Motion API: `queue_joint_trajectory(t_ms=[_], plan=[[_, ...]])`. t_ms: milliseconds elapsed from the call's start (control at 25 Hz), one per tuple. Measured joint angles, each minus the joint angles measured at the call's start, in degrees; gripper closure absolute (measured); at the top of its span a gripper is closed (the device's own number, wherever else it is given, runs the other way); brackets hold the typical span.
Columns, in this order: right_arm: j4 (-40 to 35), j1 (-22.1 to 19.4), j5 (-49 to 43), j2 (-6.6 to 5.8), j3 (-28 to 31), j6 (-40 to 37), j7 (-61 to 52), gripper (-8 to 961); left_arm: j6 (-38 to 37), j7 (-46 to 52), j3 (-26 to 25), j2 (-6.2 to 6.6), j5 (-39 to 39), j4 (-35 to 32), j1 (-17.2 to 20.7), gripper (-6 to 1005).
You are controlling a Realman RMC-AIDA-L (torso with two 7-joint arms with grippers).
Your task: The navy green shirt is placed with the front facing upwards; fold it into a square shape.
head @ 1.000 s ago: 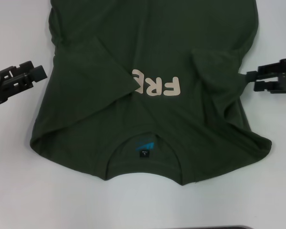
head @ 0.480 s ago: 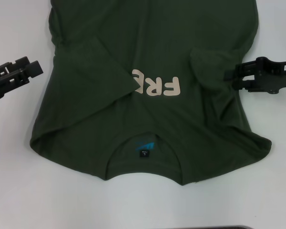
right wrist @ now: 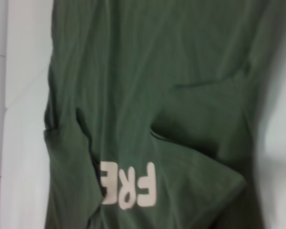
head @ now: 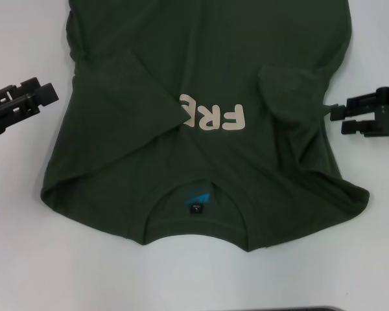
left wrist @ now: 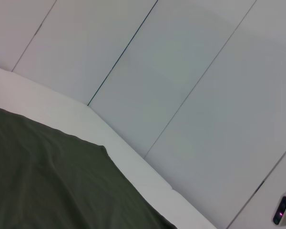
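The navy green shirt (head: 201, 58) lies flat on the white table (head: 26, 246), its collar and blue label (head: 196, 199) toward me. One sleeve (head: 126, 91) is folded in over the chest, so only the cream letters "FRE" (head: 214, 116) show. The other sleeve (head: 290, 81) is bunched inward. My right gripper (head: 338, 118) hangs open just off the shirt's right edge, holding nothing. My left gripper (head: 47, 91) hovers off the shirt's left edge, apart from the cloth. The right wrist view looks down on the shirt (right wrist: 181, 71) and letters (right wrist: 128, 186); the left wrist view catches a shirt edge (left wrist: 47, 181).
White table surface borders the shirt on the left, the right and in front. A dark strip (head: 292, 309) shows at the near table edge. Pale wall panels (left wrist: 181, 71) rise behind the table (left wrist: 133, 162) in the left wrist view.
My right gripper went in over the shirt's right side, then pulled back out to the right and now stands open. The left gripper drifted slightly left. The shirt barely changed.
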State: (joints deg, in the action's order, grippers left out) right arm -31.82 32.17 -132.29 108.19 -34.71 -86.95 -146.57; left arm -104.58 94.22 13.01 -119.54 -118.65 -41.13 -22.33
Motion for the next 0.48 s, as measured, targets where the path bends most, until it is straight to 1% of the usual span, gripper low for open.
queue_joint_trajectory(t_ms=[120,200,400,480], plan=[[0.3,-0.3,-1.4,-0.05,0.4,0.6,0.0,463,0.0,0.0,0.0,-0.07,0.0,0.0,-0.1,283],[0.5,-0.4,-1.5,0.33,0.7,1.7,0.1,462,0.0,0.0,0.0,-0.11,0.0,0.0,-0.1,283],[0.6,0.3,-1.2,2.72,0.8,4.6,0.4,461,0.0,0.0,0.0,-0.15,0.0,0.2,-0.1,282],[0.6,1.0,-1.1,3.45,0.8,5.3,0.6,460,0.0,0.0,0.0,-0.15,0.0,0.1,-0.2,282]])
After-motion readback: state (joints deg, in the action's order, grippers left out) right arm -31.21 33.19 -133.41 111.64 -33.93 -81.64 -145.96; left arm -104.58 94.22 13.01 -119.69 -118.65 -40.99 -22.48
